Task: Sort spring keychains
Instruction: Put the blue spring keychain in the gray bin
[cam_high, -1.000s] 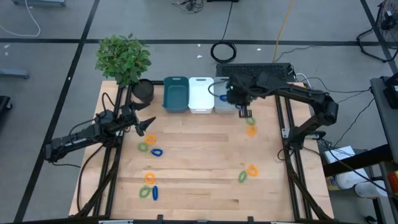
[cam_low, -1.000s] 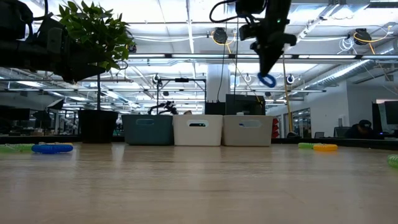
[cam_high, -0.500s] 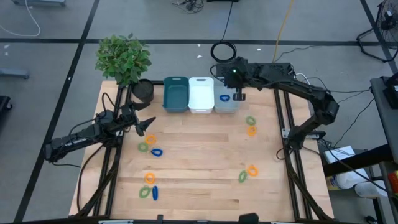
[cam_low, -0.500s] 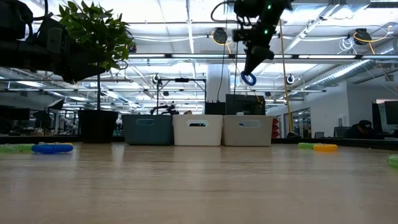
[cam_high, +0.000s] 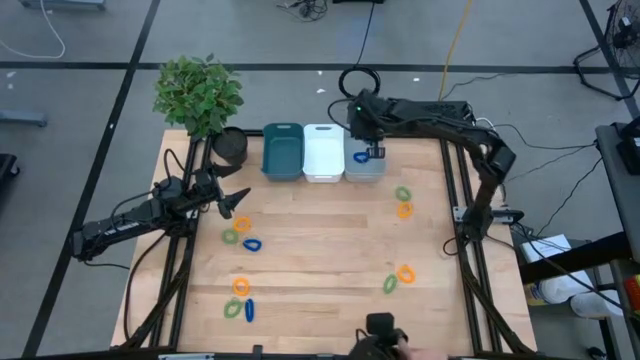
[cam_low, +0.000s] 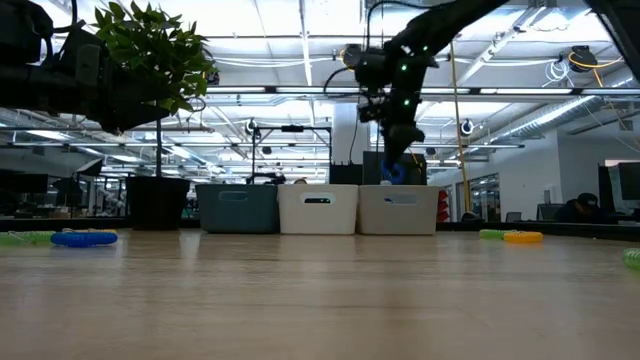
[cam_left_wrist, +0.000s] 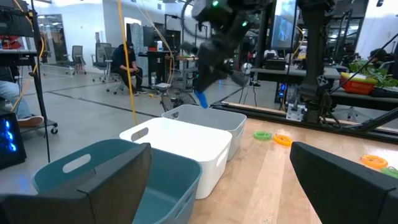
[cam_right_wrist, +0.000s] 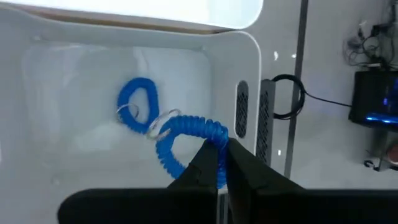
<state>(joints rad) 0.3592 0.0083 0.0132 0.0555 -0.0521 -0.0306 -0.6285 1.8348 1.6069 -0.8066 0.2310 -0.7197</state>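
The right gripper (cam_right_wrist: 217, 163) is clamped on a blue spring keychain (cam_right_wrist: 186, 140), a coiled plastic loop with a small metal ring, hanging with its long axis roughly vertical above the grey bin (cam_high: 362, 166) at the desk's (cam_high: 320, 260) 12 o'clock edge. A second blue keychain (cam_right_wrist: 138, 102) lies flat inside that bin. The left gripper (cam_high: 237, 199) waits at 9 o'clock, fingers spread apart, just beside an orange keychain (cam_high: 243, 223).

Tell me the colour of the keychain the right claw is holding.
Blue: the spring keychain pinched in the right claw, clearest in the right wrist view.
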